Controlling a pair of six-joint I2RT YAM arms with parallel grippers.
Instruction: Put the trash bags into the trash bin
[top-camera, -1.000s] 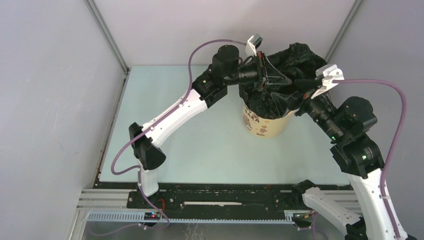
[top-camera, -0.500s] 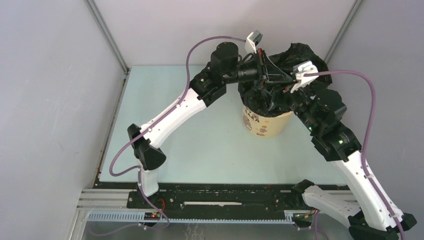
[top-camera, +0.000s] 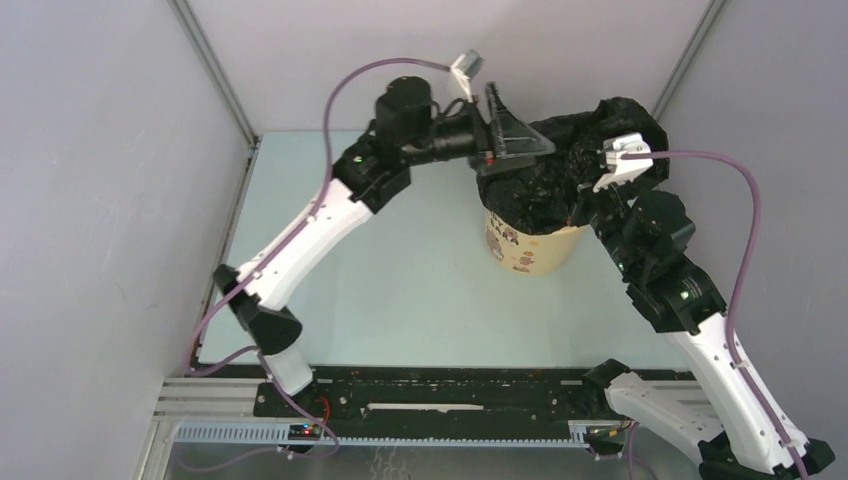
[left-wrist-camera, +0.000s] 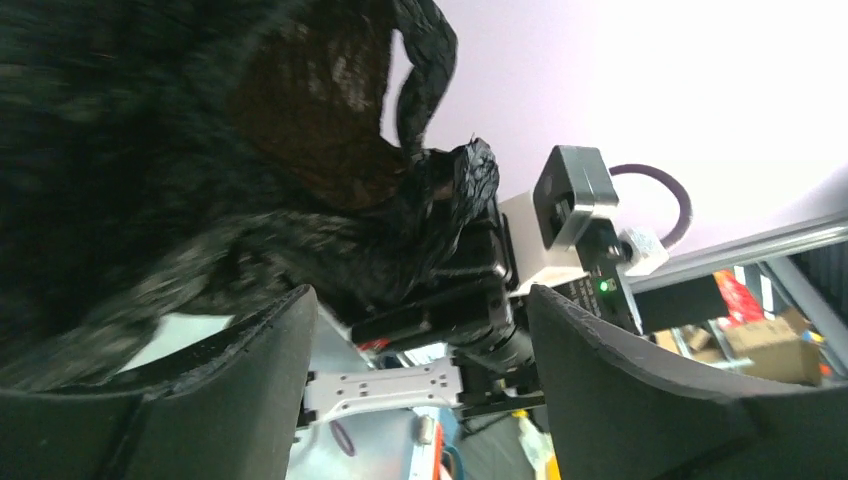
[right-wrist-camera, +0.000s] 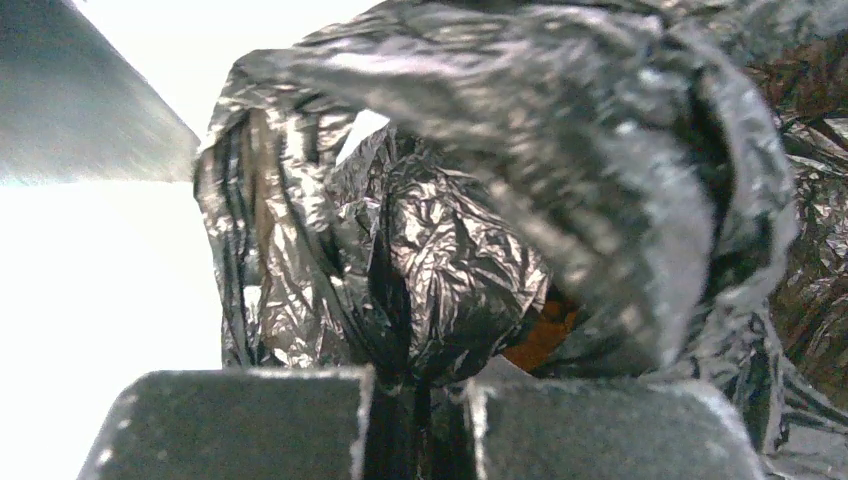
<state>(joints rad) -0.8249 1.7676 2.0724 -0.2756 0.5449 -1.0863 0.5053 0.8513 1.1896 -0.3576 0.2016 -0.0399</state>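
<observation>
The pale yellow trash bin (top-camera: 528, 252) stands on the mat at the back right. A crinkled black trash bag (top-camera: 560, 165) fills its mouth and bulges up over the far right rim. My left gripper (top-camera: 520, 128) hovers open at the bag's left side, above the bin's rim. In the left wrist view its fingers (left-wrist-camera: 245, 400) stand wide apart with nothing between them, and the trash bag (left-wrist-camera: 190, 150) lies just ahead. My right gripper (right-wrist-camera: 415, 415) is shut on a pinched fold of the trash bag (right-wrist-camera: 450, 230) at the bin's right side (top-camera: 588, 200).
The pale green mat (top-camera: 400, 290) ends at a black rail along the near edge. Grey walls with metal corner posts (top-camera: 215, 70) close in the left, back and right. The two wrists sit close together above the bin, and purple cables (top-camera: 745, 230) loop over both arms.
My left gripper has let go of the bag, opened and drawn back up and to the left. My right gripper moved in to the bag's right side and shut on it.
</observation>
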